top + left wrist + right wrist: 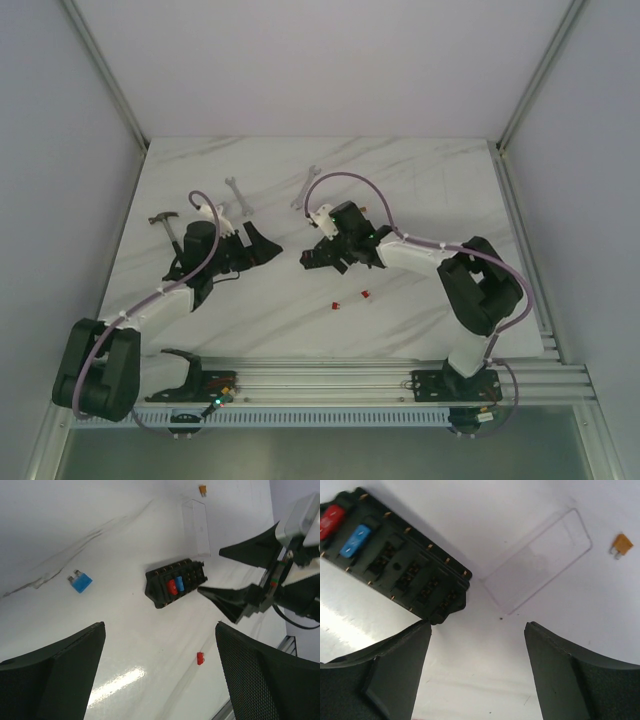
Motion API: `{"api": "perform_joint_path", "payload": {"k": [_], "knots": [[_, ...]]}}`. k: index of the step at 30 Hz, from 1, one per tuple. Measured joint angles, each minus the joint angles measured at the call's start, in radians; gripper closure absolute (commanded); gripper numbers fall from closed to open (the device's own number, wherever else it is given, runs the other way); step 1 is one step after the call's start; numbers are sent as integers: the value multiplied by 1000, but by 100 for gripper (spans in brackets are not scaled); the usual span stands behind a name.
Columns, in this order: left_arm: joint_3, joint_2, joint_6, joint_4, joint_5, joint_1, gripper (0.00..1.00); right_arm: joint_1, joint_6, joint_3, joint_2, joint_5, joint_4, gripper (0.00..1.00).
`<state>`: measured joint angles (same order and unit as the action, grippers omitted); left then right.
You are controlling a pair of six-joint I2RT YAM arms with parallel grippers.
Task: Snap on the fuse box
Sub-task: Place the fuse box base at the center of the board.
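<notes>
The fuse box [175, 582] is a small black box lying open side up on the white table, with one red and one blue fuse in its slots. It fills the upper left of the right wrist view [395, 555]. The thin clear cover [537, 560] lies flat on the table just beyond the box and apart from it; it also shows in the left wrist view [196, 527]. My right gripper [477, 630] is open and empty, its left fingertip [422, 627] next to the box's near corner. My left gripper [160, 625] is open and empty, short of the box.
Loose fuses lie around: blue [80, 581], orange [622, 545], and two red ones [336, 304] nearer the arm bases. Two wrenches [238, 195] [306, 185] and a hammer [168, 225] lie behind the grippers. The right gripper's fingers [235, 600] face the left gripper.
</notes>
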<state>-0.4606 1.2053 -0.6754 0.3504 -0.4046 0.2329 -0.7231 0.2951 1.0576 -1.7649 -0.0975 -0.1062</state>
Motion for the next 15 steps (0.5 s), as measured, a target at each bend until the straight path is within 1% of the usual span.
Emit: {"api": "perform_joint_path", "payload": {"k": [9, 12, 15], "knots": [[-5, 10, 0, 0, 0, 28, 0, 24, -63, 46, -54, -80, 22, 19], [-5, 8, 0, 0, 0, 29, 0, 19, -103, 48, -35, -77, -19, 19], [-2, -7, -1, 0, 2, 29, 0, 0, -138, 48, 16, -55, -88, 20]]}}
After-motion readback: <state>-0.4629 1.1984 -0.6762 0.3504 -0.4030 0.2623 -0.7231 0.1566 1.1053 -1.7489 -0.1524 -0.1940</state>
